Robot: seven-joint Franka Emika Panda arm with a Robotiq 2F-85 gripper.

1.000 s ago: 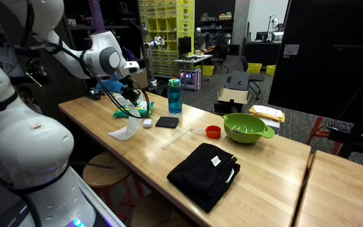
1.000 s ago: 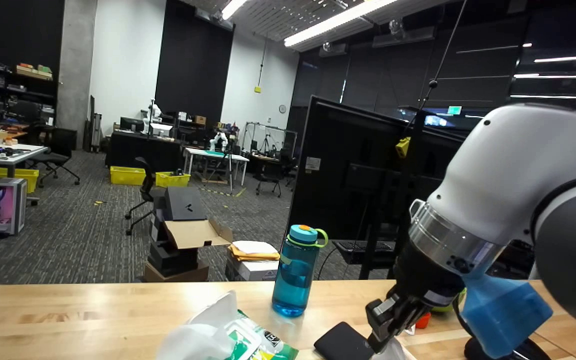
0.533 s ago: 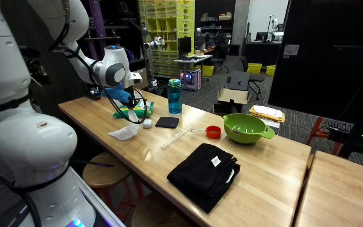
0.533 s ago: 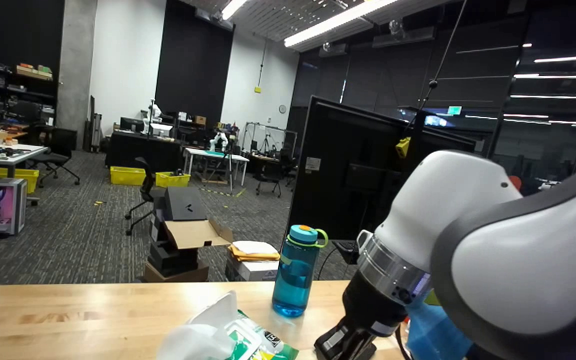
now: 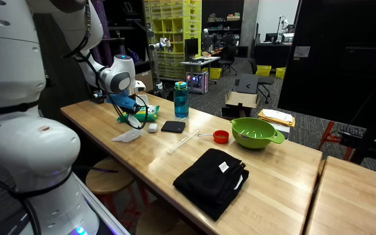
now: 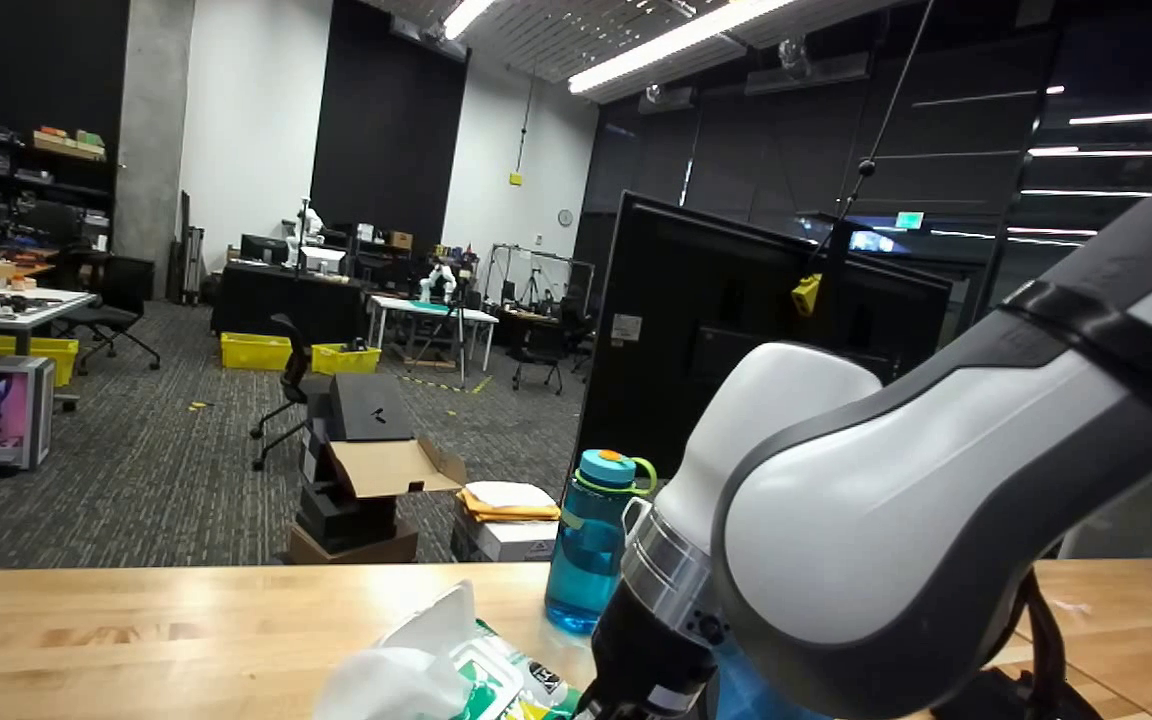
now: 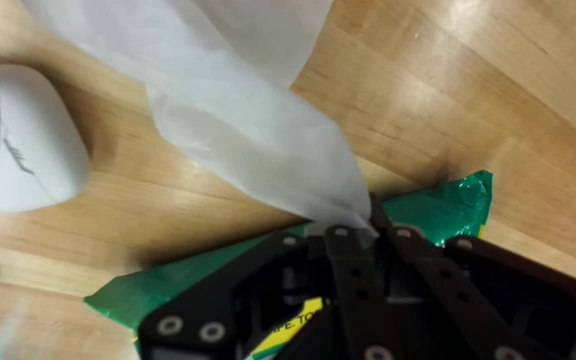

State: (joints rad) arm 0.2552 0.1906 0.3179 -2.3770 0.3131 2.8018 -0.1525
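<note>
The jaws stand close together, with one end of a thin white sheet pinched at their tips. From there the white sheet trails up and to the left of the jaws in the wrist view; in an exterior view it hangs below them, its loose end spread on the wooden surface.

A green package lies beneath the jaws, its ends showing on either side of them in the wrist view; whether they touch it cannot be told. The package's white lid stands raised.

Near the jaws, to their left in the wrist view, rests a small white case. A flat black item lies past that case from the jaws. A blue bottle, seen in both exterior views, stands upright near them, beyond the package. Farther from the jaws lie a clear tube and a red measuring cup, its handle pointing toward them. Well apart from the jaws are a green bowl and a folded black cloth.
</note>
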